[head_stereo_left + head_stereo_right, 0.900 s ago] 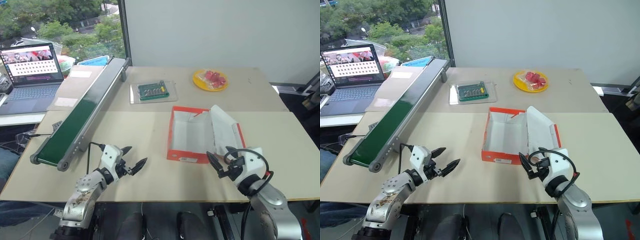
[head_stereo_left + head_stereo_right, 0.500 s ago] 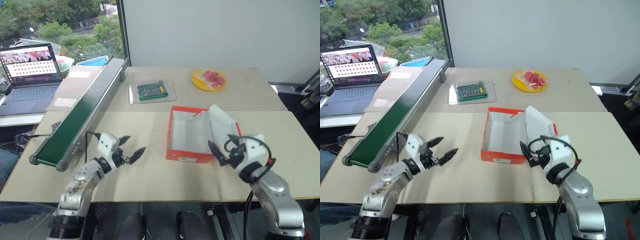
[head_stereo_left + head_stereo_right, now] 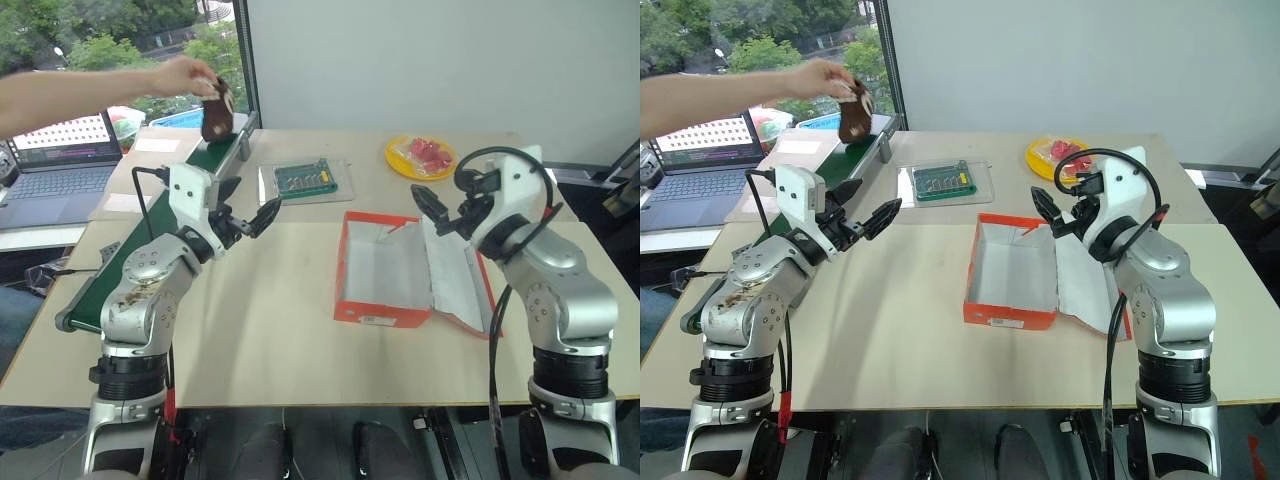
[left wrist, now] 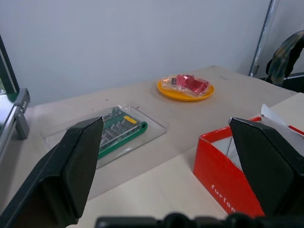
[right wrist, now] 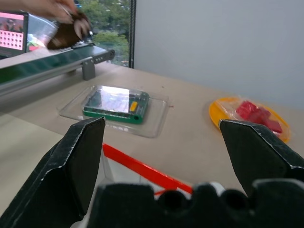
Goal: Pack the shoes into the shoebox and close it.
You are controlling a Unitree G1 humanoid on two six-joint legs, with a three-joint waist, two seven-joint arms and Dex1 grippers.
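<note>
On the beige table [image 3: 280, 320] the orange shoebox [image 3: 385, 305] lies open, right of centre. Far left, a person's hand [image 3: 180, 75] holds a brown plush toy [image 3: 217, 115] above the conveyor [image 3: 150, 245]. Left hand [image 3: 250, 212] and right hand [image 3: 432, 212] hover spread, empty.

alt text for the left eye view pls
A person's hand holds a dark brown plush toy over the green conveyor belt. Both robot grippers hover with jaws open above the table, the open orange-red shoebox empty between them.
</note>
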